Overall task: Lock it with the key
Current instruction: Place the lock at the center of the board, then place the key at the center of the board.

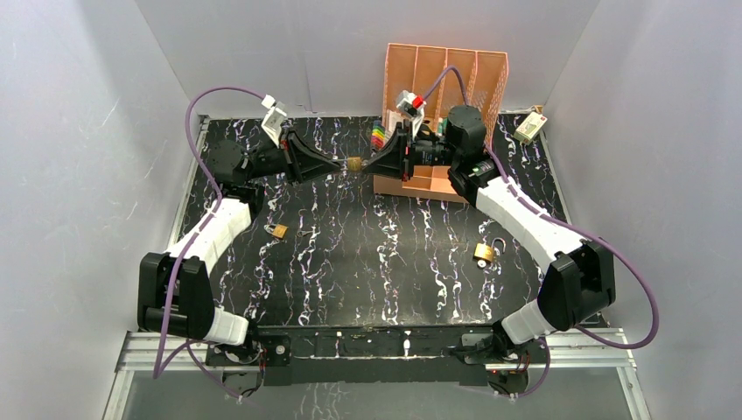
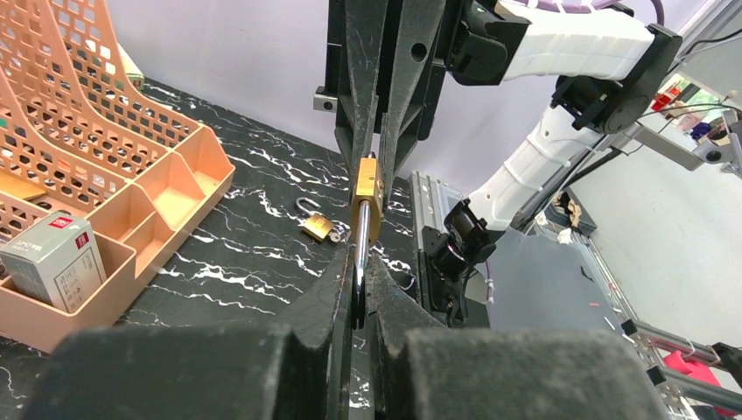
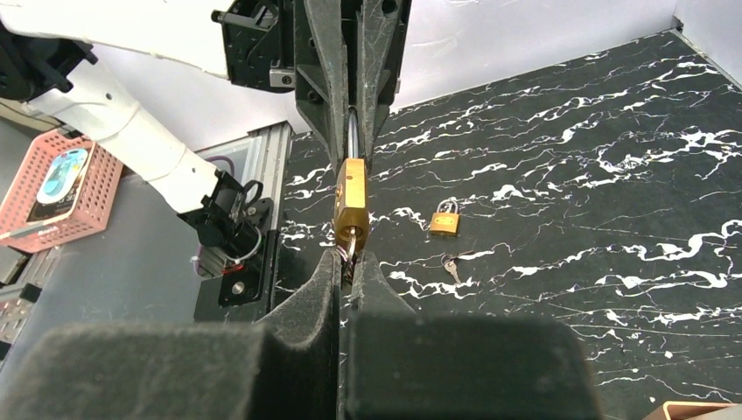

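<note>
A brass padlock [image 1: 354, 164] hangs in the air at the back of the table, between both grippers. My left gripper [image 1: 338, 164] is shut on its steel shackle [image 2: 360, 249], with the brass body [image 2: 367, 197] pointing away from it. From the opposite side my right gripper [image 3: 352, 261] is shut on the key [image 3: 353, 245], which sits in the keyhole at the bottom of the padlock body [image 3: 352, 201]. The key's head is mostly hidden between the pads.
A second padlock [image 1: 278, 231] lies on the black marbled table at left, with a loose key [image 3: 451, 269] near it. A third padlock [image 1: 484, 252], shackle open, lies at right. An orange mesh organizer [image 1: 446, 74] stands at the back behind the right gripper.
</note>
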Available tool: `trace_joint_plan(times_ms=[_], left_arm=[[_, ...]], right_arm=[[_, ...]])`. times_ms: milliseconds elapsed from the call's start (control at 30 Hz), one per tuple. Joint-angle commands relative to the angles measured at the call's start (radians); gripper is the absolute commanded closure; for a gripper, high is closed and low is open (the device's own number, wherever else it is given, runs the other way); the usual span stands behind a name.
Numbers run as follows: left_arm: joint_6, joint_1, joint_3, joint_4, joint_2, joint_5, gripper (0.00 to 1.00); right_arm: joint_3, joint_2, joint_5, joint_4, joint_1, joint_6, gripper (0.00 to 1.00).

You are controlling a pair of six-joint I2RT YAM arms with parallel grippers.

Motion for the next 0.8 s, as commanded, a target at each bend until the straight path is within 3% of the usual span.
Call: trace_joint_plan(times_ms=[0, 400, 600, 667, 767], left_arm=[[0.003, 0.064, 0.017, 0.049, -0.022, 0.009, 1.00], [-0.016, 0.163, -0.004, 0.048, -0.061, 0.054, 1.00], [-0.012, 0.175, -0.026, 0.012, -0.053, 0.061, 1.00], [0.099, 0.175, -0.010, -0.170, -0.063, 0.023, 1.00], [0.573, 0.135, 0.088, -0.809, -0.136, -0.217, 1.00]], right_arm=[[0.058, -0.016, -0.045, -0.073, -0.025, -0.073, 1.00], [0.014, -0.084, -0.112, -0.143, -0.162, -0.114, 1.00], [0.002, -0.102, -0.005, -0.278, -0.181, -0.201, 1.00], [-0.008, -0.100, 0.039, -0.338, -0.180, -0.221, 1.00], [-0.047, -0.101, 0.107, -0.343, -0.154, -0.203, 1.00]])
